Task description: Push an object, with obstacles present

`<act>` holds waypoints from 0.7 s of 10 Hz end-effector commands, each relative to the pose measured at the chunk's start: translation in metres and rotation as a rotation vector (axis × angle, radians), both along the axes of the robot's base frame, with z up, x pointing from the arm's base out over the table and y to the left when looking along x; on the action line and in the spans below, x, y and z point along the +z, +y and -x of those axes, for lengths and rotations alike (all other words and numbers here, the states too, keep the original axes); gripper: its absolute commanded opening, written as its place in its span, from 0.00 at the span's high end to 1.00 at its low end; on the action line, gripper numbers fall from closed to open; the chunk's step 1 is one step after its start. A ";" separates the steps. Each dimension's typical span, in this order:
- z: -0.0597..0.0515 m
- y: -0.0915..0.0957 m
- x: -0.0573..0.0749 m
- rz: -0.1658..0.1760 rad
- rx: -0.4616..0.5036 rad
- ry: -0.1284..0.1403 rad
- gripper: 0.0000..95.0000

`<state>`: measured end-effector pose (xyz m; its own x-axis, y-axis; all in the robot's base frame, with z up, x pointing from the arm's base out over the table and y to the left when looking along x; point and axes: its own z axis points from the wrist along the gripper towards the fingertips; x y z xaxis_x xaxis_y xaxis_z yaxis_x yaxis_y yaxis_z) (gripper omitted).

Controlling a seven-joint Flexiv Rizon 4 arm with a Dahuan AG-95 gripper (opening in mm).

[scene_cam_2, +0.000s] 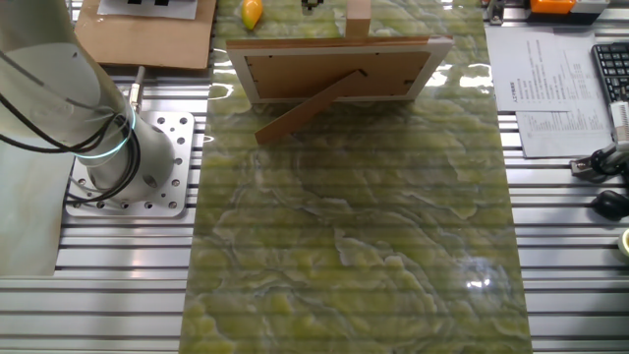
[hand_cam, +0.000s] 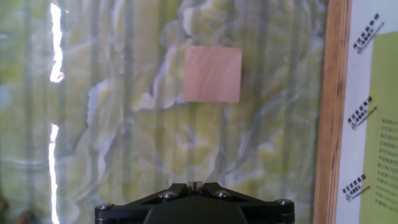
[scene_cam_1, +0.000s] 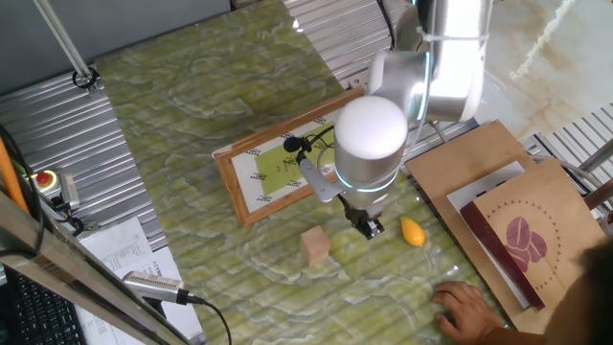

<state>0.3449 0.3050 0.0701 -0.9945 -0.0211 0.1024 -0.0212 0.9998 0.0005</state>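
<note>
The pale tan wooden block (scene_cam_1: pixel 314 245) sits on the green marbled mat, ahead of my gripper (scene_cam_1: pixel 367 228). In the hand view the block (hand_cam: pixel 212 74) lies ahead of my gripper (hand_cam: pixel 194 184), apart from it. The jaws are together, holding nothing. The wooden picture frame (scene_cam_1: pixel 235 182) with white mat and yellow-green sheet lies behind the block; its edge shows at the right of the hand view (hand_cam: pixel 329 112). The orange-yellow teardrop piece (scene_cam_1: pixel 413 231) lies on the other side of the gripper from the block. In the other fixed view the frame (scene_cam_2: pixel 339 71), the block (scene_cam_2: pixel 358 14) and the teardrop (scene_cam_2: pixel 253 13) show at the top.
A brown paper bag (scene_cam_1: pixel 527 240) and cardboard (scene_cam_1: pixel 469 158) lie at the right. A person's hand (scene_cam_1: pixel 465 309) rests at the mat's front right edge. Papers (scene_cam_1: pixel 120 251) and a cable plug (scene_cam_1: pixel 153 285) lie left, on the ribbed metal table (scene_cam_1: pixel 57 125).
</note>
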 end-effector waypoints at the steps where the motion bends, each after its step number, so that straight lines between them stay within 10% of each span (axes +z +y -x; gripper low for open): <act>1: -0.008 0.002 -0.009 0.002 -0.004 -0.003 1.00; 7: -0.017 -0.004 -0.024 0.006 -0.007 -0.001 1.00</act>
<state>0.3613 0.3008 0.0454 -0.9950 -0.0135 0.0986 -0.0141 0.9999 -0.0053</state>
